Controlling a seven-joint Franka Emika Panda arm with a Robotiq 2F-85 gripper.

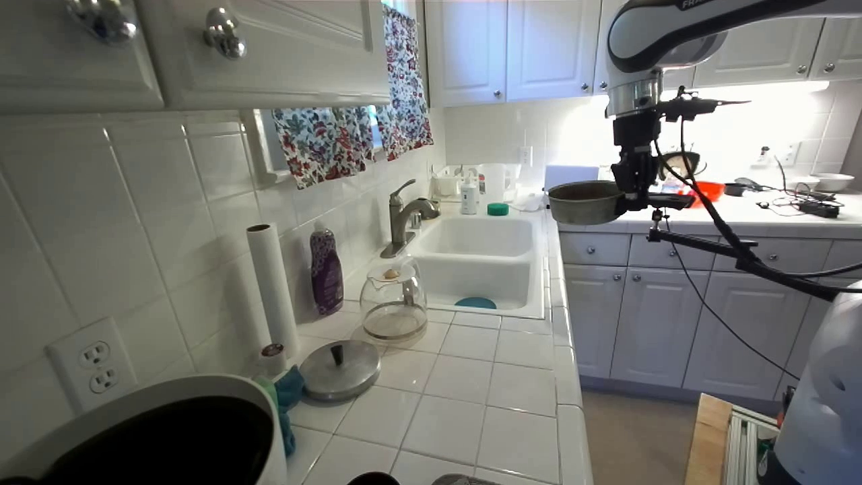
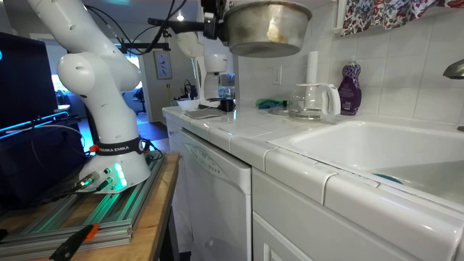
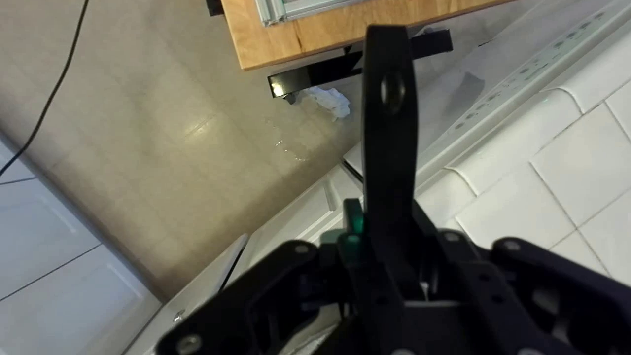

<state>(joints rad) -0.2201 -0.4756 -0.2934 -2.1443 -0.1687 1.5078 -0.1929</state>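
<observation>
In the wrist view we see the gripper [image 3: 387, 229] pinching the black handle [image 3: 389, 128] of a metal pot [image 2: 268, 32], which hangs in the air at the top of an exterior view, just right of centre. Lower right of it, we spot a glass carafe [image 2: 303, 103] beside a purple bottle [image 2: 350, 88].

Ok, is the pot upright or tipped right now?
Upright: in both exterior views the pot has its rim on top, roughly level, and its base underneath.
</observation>
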